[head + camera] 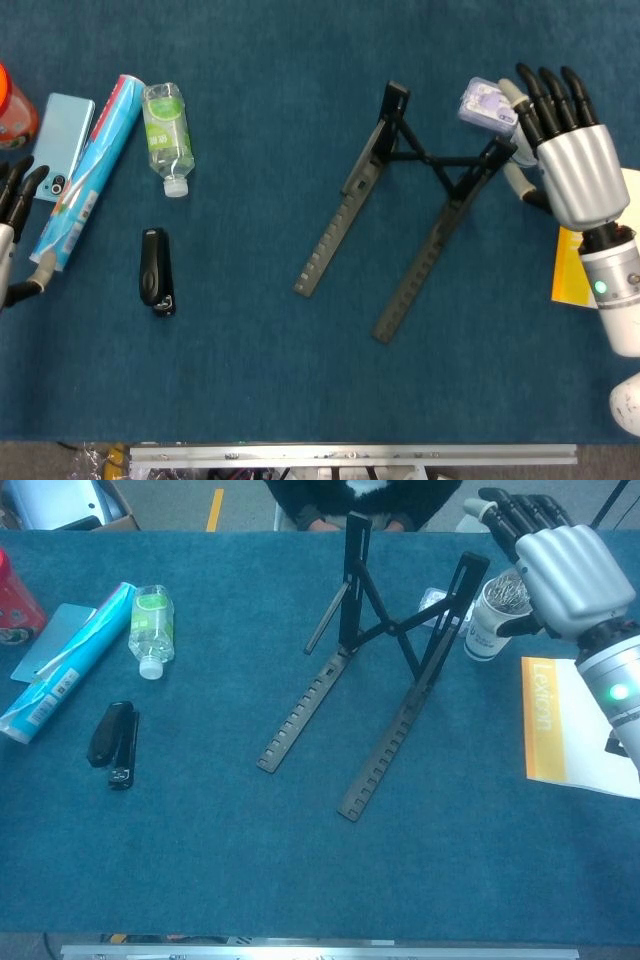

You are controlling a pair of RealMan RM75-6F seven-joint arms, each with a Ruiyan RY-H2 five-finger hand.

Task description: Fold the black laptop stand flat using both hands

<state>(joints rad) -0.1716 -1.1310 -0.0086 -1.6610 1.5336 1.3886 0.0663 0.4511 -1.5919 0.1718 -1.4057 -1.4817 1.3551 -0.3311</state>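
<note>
The blue table mat [300, 880] carries everything here. The black laptop stand [400, 215] stands unfolded slightly right of centre: its two notched rails [300, 712] lie on the mat, running roughly parallel toward the near edge, while two uprights [355, 575] rise at the far end, joined by crossed braces [385, 630].

My right hand [565, 150] sits just right of the stand's right upright, fingers straight and side by side, holding nothing; in the chest view it is raised and apart from the stand, in front of a white cup of clips [495, 610]. My left hand [12, 225] shows only at the left edge of the head view, dark fingers slightly apart and holding nothing.

To the right lies a yellow Lexicon book [560, 725], under my right forearm. A small lilac-labelled box [485, 103] rests just behind the stand's right upright. To the left lie a long blue tube [85, 175], a light blue phone [58, 132], a clear bottle with a green label [163, 122], a black stapler [155, 270], and part of a red container [15, 600].
</note>
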